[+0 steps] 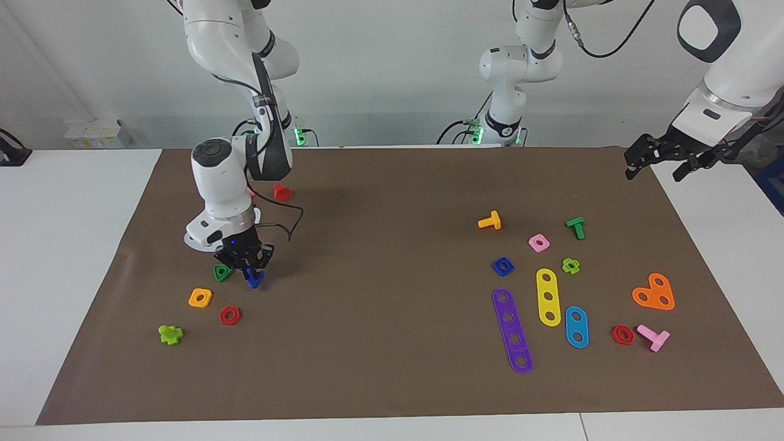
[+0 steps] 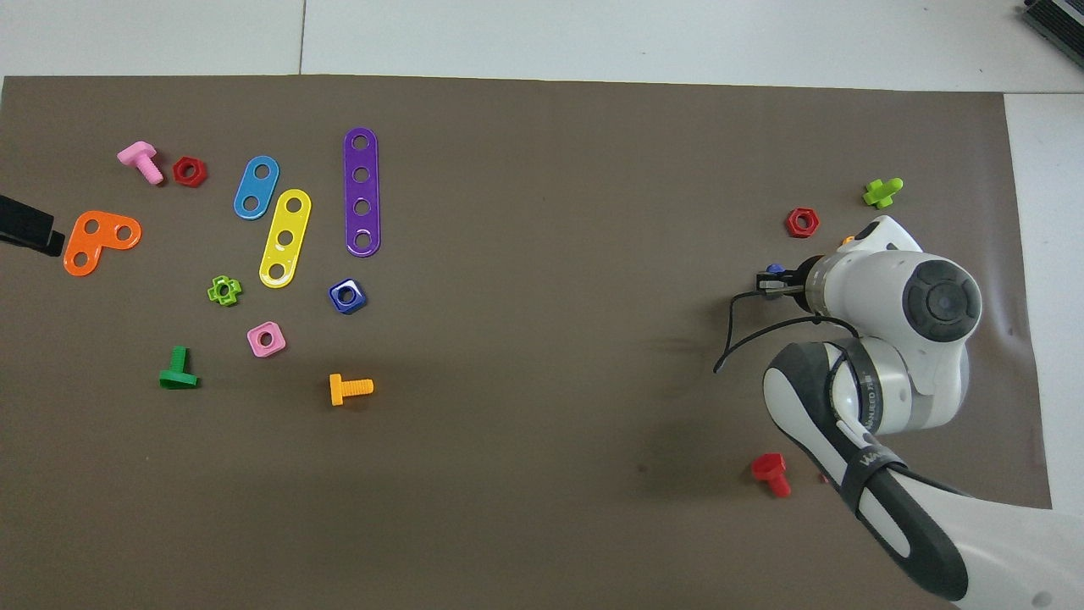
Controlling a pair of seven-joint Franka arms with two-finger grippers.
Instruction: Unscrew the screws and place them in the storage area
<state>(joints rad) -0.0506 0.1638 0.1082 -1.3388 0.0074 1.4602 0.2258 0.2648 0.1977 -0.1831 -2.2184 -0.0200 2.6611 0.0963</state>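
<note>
Dark-blue screw (image 1: pixel 254 280) pinched in my right gripper (image 1: pixel 248 264), seemingly touching mat beside green triangle nut (image 1: pixel 222 272); release could knock it. Left gripper (image 1: pixel 655 158) waits, spread wide.

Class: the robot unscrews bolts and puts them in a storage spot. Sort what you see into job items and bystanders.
Job items: dark-blue bolt in the right gripper, low over the storage stretch of mat, beside the green triangle nut.

Bystanders: purple strip, yellow strip, orange bolt, pink bolt; left gripper waits at the mat's edge.
</note>
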